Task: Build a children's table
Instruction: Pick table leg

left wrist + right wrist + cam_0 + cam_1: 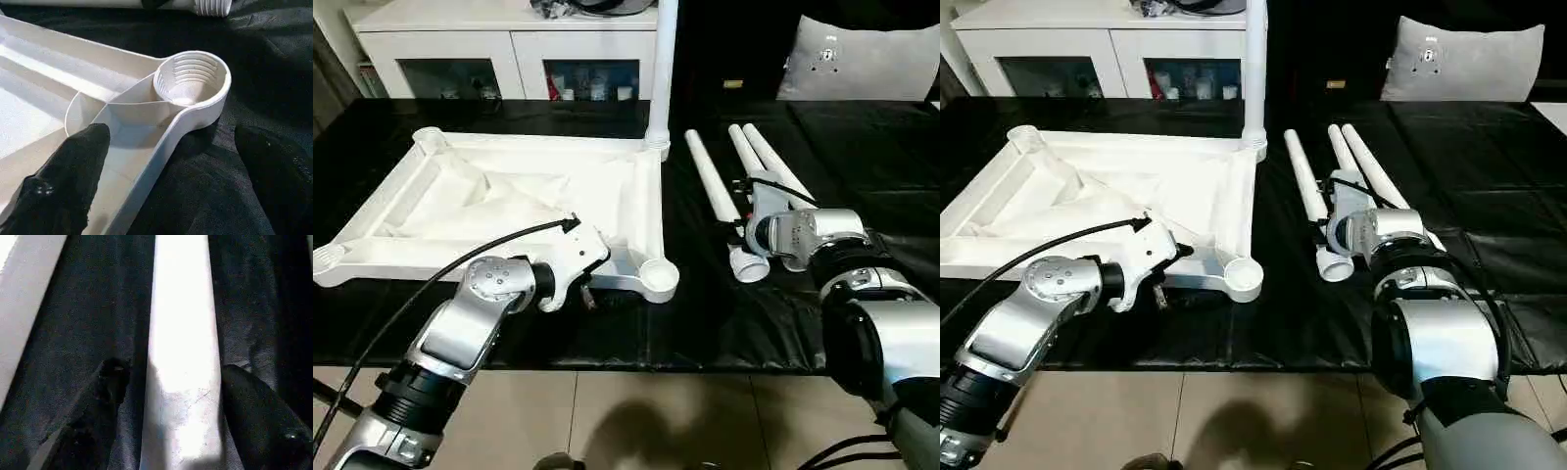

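Observation:
The white tabletop [652, 196] lies upside down on the black cloth, ribs up. One white leg [663, 69] stands upright in its far right corner socket. Three more legs lie side by side to the right. My left gripper [171, 142] is open at the near right corner. One of its fingers [73, 171] is over the inside of the tabletop and the other is over the cloth, just short of the empty threaded socket [193, 78]. My right gripper [171, 377] is open astride the leftmost lying leg [183, 333], near its threaded end [748, 266].
A white cabinet [509, 44] with glass doors stands behind the cloth. A grey cushion [862, 59] sits at the far right. The cloth's front edge [636, 370] drops to pale floor tiles. A black cable [460, 264] runs along my left forearm.

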